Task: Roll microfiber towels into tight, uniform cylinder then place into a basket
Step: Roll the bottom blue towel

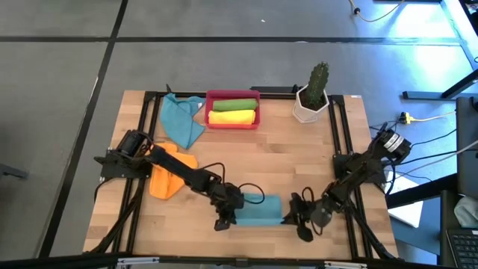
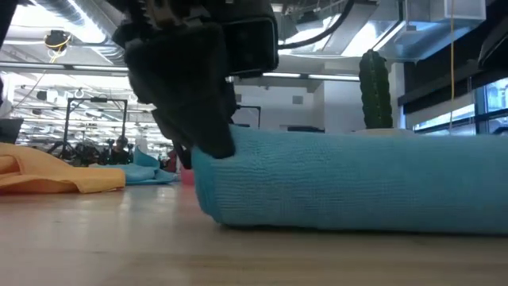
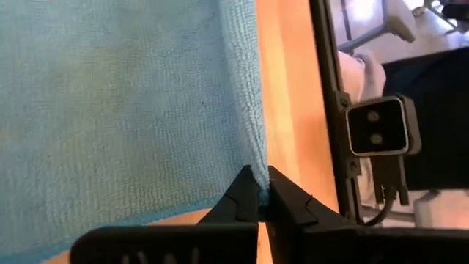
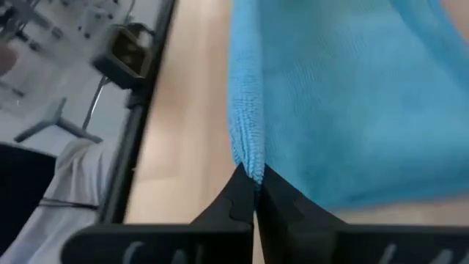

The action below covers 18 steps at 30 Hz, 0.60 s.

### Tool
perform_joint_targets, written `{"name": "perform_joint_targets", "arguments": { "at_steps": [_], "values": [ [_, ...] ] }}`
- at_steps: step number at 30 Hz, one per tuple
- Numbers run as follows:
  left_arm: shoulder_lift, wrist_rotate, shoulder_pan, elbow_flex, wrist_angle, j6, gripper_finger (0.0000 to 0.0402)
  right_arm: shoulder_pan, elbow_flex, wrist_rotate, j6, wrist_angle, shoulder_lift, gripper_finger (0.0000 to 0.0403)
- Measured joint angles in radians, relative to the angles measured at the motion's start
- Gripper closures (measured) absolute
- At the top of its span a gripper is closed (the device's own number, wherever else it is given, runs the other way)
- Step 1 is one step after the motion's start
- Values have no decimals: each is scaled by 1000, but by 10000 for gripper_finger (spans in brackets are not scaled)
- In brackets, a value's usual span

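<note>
Left gripper [image 3: 260, 192] fingers pinched together on one near corner of the teal towel [image 1: 259, 210]; right gripper [image 4: 253, 183] fingers likewise clamped on the hem at the other near corner. The towel lies flat or loosely folded on the bench [image 1: 299, 157], well on the near side of the basket [image 1: 233, 110], between both grippers.

Step in hand looks like starting the roll. To do it well: keep both corners level, turn them over together at the same pace, keep the cloth taut so the cylinder stays tight and even.

Count: five towels visible. One teal in grip, one orange towel [image 1: 170, 174] left of it, one blue towel [image 1: 181, 119] just left of the basket. Basket holds two rolls, green [image 1: 233, 104] and yellow [image 1: 231, 117]. One basket, one cactus pot [image 1: 311, 104] right of it.
</note>
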Motion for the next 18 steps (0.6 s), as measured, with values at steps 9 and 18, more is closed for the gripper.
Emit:
{"name": "perform_joint_targets", "arguments": {
  "at_steps": [9,18],
  "values": [
    [1,71,66,-2,-19,-13,401,-20,-29,2,138,33,4,401],
    [1,133,122,-2,-107,-10,401,-92,-28,-36,238,-37,4,401]
  ]
}}
